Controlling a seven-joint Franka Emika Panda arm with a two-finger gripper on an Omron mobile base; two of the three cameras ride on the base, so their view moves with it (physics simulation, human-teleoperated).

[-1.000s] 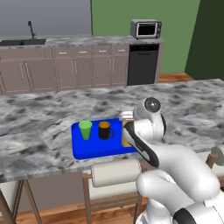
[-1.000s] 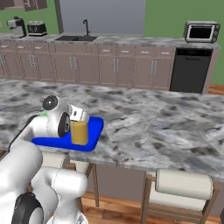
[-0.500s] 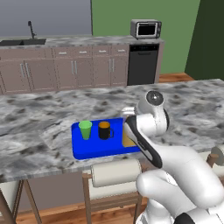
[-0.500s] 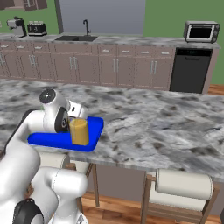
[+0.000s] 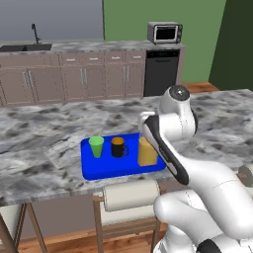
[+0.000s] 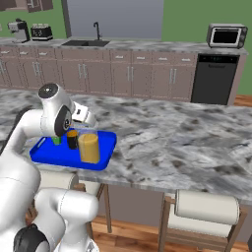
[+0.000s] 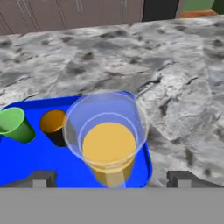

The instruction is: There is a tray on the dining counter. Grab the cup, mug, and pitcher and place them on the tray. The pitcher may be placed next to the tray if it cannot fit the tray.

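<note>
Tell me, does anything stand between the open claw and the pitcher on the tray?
No, nothing visible does. The claw is open just above the pitcher, which stands on the tray at one end. The mug and cup stand aside.

tray (image 5: 106,168) blue | cup (image 5: 96,146) green | mug (image 5: 118,147) black | pitcher (image 5: 147,152) yellow-orange
</note>
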